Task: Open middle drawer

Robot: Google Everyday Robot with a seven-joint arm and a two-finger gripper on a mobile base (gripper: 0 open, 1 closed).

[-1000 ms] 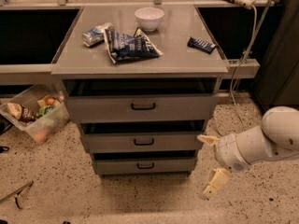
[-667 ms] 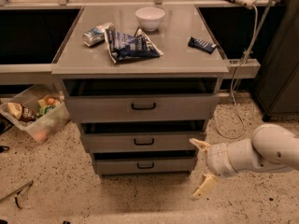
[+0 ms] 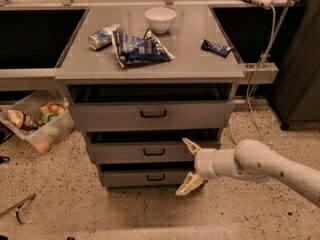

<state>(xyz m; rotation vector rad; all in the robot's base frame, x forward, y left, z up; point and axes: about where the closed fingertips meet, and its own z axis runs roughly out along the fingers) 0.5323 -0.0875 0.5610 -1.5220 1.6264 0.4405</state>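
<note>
A grey cabinet has three drawers stacked. The middle drawer (image 3: pixel 135 152) has a flat grey front and a small black bar handle (image 3: pixel 154 151); it stands pulled out a little, with a dark gap above it. My gripper (image 3: pixel 190 166) is open, its two cream fingers spread apart, one fingertip (image 3: pixel 189 144) by the right part of the middle drawer's front, the other down by the bottom drawer. It holds nothing. My white arm (image 3: pixel 265 164) comes in from the right.
The top drawer (image 3: pixel 150 115) and bottom drawer (image 3: pixel 145 177) are also slightly out. On the cabinet top sit a white bowl (image 3: pixel 160 19), a blue chip bag (image 3: pixel 140 47), a crushed can (image 3: pixel 101 36) and a dark bar (image 3: pixel 216 47). A clear bin (image 3: pixel 35 121) stands on the floor at left.
My arm and gripper have moved left, from beside the cabinet's right edge to in front of the middle and bottom drawers. The drawers have not moved.
</note>
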